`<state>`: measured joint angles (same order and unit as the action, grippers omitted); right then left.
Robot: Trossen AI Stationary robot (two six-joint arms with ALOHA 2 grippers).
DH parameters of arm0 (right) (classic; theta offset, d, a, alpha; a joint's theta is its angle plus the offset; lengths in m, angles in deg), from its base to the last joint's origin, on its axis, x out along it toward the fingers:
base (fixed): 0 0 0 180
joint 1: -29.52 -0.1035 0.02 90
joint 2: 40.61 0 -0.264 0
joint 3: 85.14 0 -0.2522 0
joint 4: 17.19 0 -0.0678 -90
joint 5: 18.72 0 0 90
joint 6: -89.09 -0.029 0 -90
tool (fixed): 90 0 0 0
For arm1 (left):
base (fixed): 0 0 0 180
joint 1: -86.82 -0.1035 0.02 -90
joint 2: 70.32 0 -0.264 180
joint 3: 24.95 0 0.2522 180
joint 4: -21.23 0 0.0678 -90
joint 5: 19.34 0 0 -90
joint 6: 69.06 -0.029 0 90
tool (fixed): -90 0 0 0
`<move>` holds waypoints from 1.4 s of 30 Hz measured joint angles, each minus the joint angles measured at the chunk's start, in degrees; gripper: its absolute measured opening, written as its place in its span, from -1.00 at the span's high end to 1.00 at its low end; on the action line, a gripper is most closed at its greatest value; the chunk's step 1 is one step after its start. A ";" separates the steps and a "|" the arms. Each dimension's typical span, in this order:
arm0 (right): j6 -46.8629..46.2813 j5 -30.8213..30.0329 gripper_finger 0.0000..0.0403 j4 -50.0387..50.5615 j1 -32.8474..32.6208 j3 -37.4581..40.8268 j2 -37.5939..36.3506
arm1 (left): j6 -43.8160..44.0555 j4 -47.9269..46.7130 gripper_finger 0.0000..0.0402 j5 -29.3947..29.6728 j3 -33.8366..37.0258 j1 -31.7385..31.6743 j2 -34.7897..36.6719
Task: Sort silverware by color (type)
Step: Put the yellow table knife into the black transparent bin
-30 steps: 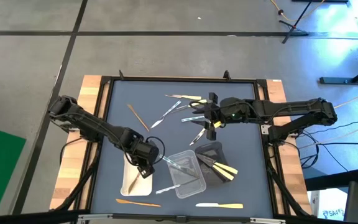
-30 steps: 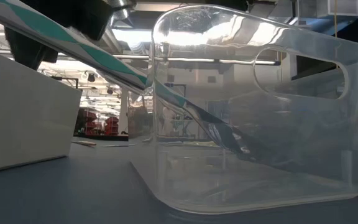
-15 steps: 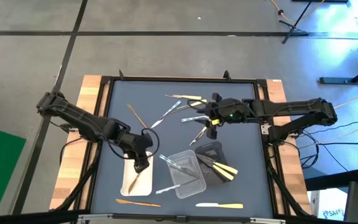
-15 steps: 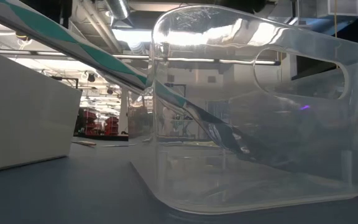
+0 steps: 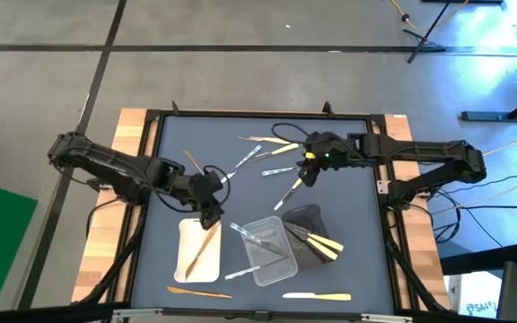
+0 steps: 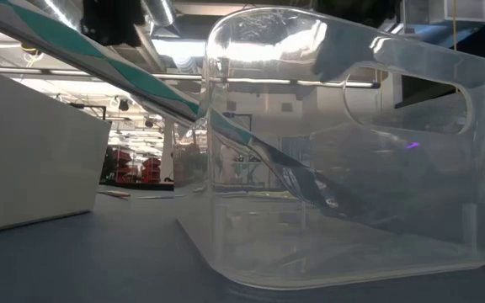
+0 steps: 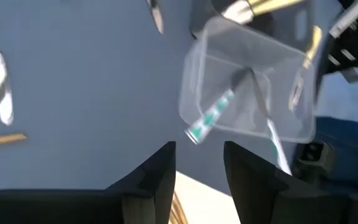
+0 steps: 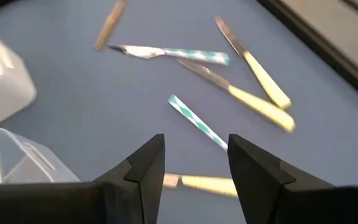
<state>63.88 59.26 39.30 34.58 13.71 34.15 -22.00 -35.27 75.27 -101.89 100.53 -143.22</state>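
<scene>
Sorting partway done — left gripper point(image 5: 210, 212), jaws released and empty, hovers above the white tray point(image 5: 187, 260) holding a wooden utensil point(image 5: 206, 244) near the table's point(image 5: 169, 170) front-left. Clear tray point(image 5: 272, 260) has teal-striped plastic pieces, black tray point(image 5: 308, 218) cream-handled ones. Right gripper point(image 5: 305, 172), released, hangs mid-table over loose silverware point(image 5: 287, 193) — several remain unsorted.

Three trays down near the front of the blue-grey surface point(image 5: 348, 242): white tray point(image 5: 187, 247), clear tray point(image 5: 272, 256), black tray point(image 5: 303, 215). Grey concrete floor point(image 5: 240, 81) all around. Wooden edge strips point(image 5: 133, 130) either side.
</scene>
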 joint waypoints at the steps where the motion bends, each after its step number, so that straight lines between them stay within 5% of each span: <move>1: -1.50 0.00 0.19 1.17 0.19 0.00 0.00 | -0.94 -0.02 0.36 0.72 0.00 -0.68 0.00; 18: -23.42 -1.06 0.19 5.83 0.22 -0.02 6.79 | -18.77 -0.02 0.36 8.64 0.00 -11.02 0.00; 42: -44.80 -0.34 0.19 9.69 0.22 -0.02 21.15 | -22.24 -0.07 0.36 8.64 0.00 -12.56 -0.04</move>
<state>19.08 58.92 48.98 34.80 13.69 55.30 -44.24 -35.34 83.91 -101.89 87.97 -143.27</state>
